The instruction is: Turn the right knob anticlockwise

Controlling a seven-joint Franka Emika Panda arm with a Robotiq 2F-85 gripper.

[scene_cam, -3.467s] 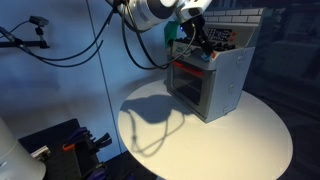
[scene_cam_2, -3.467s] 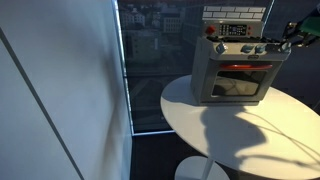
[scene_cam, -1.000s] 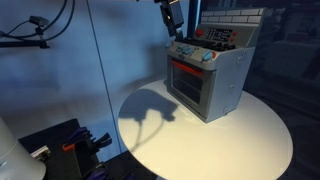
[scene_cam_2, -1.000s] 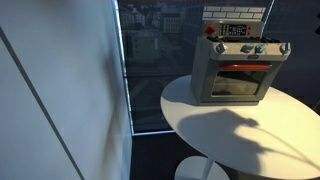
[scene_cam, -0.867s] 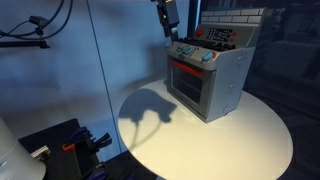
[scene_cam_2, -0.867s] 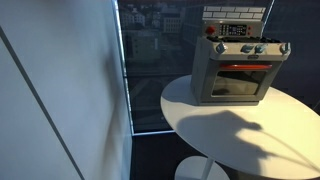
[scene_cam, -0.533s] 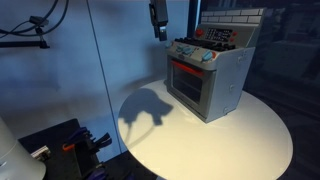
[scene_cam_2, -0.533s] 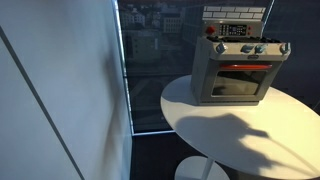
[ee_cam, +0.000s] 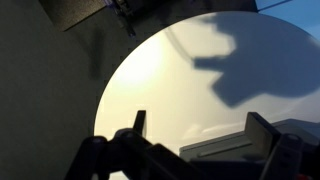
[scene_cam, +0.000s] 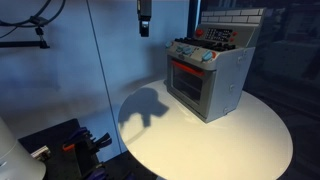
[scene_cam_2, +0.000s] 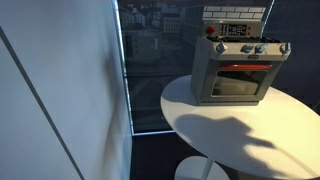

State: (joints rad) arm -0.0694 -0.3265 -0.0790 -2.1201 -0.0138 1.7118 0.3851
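A grey toy oven (scene_cam: 212,80) (scene_cam_2: 236,72) stands at the back of the round white table (scene_cam: 220,140) (scene_cam_2: 230,125) in both exterior views. A row of knobs runs along the top of its front. The right knob (scene_cam_2: 283,47) (scene_cam: 207,57) sits at the end by the oven's corner. My gripper (scene_cam: 144,22) hangs high in the air, well apart from the oven and off to the side of its front. In the wrist view my gripper (ee_cam: 200,130) is open and empty, with the table (ee_cam: 190,80) far below it.
A glass wall (scene_cam_2: 150,60) rises behind the table. Dark equipment (scene_cam: 65,145) sits on the floor beside the table, and cables (scene_cam: 40,20) hang at the upper corner. The arm's shadow (scene_cam: 145,105) falls on the table's edge.
My gripper has drifted sideways away from the oven and slightly upward, opening wider. The oven and its knobs have not moved.
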